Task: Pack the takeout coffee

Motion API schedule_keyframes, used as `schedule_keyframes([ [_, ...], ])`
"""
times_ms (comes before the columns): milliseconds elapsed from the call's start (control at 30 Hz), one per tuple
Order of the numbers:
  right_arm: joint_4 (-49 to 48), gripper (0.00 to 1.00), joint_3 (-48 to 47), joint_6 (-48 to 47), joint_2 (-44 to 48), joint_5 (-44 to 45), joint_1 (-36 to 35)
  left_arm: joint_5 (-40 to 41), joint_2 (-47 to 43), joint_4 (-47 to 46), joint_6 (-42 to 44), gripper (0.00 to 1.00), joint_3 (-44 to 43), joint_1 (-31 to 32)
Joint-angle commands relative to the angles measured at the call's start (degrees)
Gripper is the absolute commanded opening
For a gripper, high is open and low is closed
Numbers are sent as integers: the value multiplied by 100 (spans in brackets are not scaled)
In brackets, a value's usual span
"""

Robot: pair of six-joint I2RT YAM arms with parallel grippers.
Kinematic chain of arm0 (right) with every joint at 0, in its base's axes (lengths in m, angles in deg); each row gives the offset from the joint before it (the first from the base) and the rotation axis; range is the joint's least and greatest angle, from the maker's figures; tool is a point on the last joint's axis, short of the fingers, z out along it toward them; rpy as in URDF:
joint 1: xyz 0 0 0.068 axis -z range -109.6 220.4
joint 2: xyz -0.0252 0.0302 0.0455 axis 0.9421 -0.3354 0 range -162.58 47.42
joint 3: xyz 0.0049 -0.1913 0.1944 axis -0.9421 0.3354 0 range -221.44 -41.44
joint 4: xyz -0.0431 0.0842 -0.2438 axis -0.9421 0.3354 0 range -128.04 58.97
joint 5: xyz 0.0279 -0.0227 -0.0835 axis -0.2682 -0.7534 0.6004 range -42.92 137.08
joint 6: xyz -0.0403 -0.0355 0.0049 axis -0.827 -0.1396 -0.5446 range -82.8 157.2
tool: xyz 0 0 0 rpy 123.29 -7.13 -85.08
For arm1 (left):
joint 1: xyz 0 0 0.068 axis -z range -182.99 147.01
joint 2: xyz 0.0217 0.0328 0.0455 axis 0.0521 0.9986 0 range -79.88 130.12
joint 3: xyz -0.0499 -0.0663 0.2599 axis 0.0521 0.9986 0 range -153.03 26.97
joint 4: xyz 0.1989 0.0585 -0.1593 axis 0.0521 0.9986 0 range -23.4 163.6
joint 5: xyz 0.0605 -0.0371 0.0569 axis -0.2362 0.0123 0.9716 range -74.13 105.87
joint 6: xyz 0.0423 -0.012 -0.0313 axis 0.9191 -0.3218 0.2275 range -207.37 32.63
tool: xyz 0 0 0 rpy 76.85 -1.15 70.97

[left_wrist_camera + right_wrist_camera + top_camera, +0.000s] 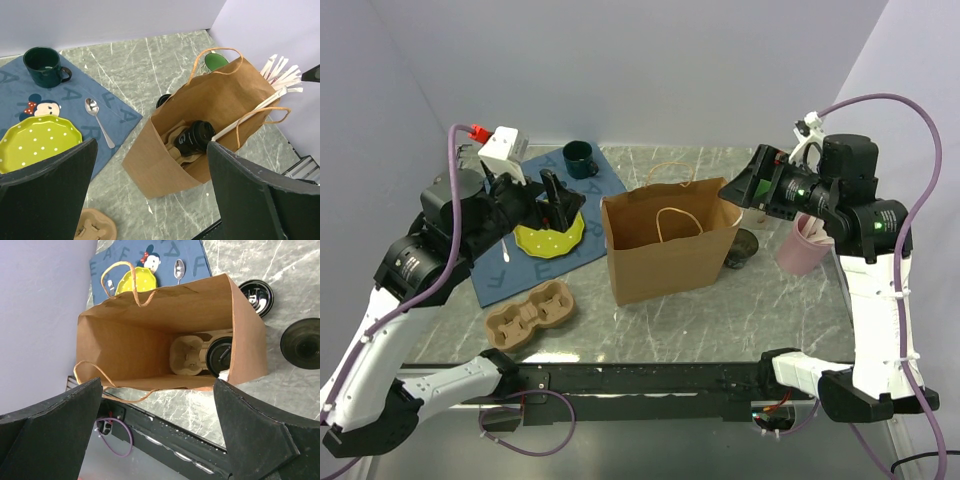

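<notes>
While the left gripper [558,208] hangs spread and empty above the yellow plate [548,240], the takeout coffee [196,137] sits deep in the upright paper bag [670,262], against a cardboard tray [186,356], seemingly packed. The bag's walls crowd the cup. The right gripper [742,188], likewise open and empty, hovers near the bag's right rim.

takeout coffee [196,137] I'm watching, short dark cup, black lid on, deep inside the brown bag [150,170], 3 o'clock end on right wrist cam
</notes>
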Motion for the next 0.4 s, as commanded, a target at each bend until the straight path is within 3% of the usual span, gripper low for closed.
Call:
schedule_keyframes([
  [0, -485, 100, 79, 113, 225, -137, -34, 111, -107, -209, -53, 97, -4, 14],
  [367, -662, 100, 97, 60, 243, -340, -16, 173, -98, -288, -27, 97, -31, 14],
])
